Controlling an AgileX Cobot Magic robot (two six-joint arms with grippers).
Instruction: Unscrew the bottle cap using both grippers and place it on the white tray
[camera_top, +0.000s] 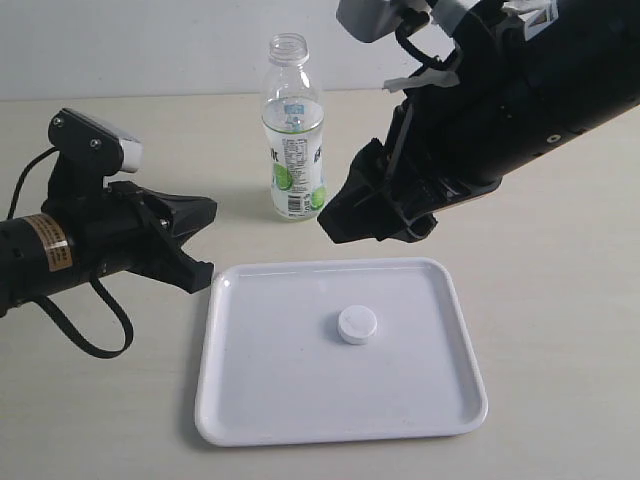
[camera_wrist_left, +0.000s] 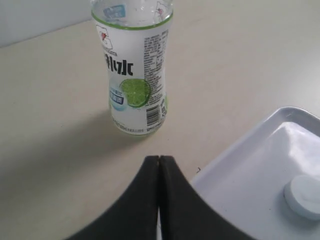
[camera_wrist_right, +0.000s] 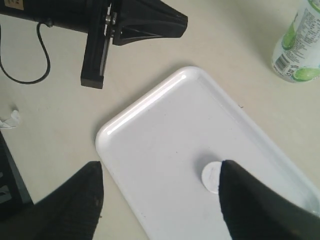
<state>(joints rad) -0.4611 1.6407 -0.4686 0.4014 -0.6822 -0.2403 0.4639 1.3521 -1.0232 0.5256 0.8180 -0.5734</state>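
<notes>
The clear bottle (camera_top: 293, 130) with the lime label stands upright and uncapped at the back of the table; it also shows as the bottle (camera_wrist_left: 134, 75) and bottle (camera_wrist_right: 300, 45). The white bottle cap (camera_top: 357, 325) lies flat near the middle of the white tray (camera_top: 280, 390), apart from both grippers. In the wrist views I see the cap (camera_wrist_right: 211, 176), cap (camera_wrist_left: 305, 195), tray (camera_wrist_right: 165, 125) and tray (camera_wrist_left: 250, 175). My left gripper (camera_top: 210, 208) (camera_wrist_left: 159, 159) is shut and empty, left of the tray's far corner. My right gripper (camera_top: 375, 232) (camera_wrist_right: 160, 175) hangs open above the tray's far edge, empty.
A black cable (camera_top: 95, 345) loops from the left arm onto the beige table. A small white scrap (camera_wrist_right: 10, 120) lies beside a dark base (camera_wrist_right: 10, 190). A pale wall bounds the table's back behind the bottle.
</notes>
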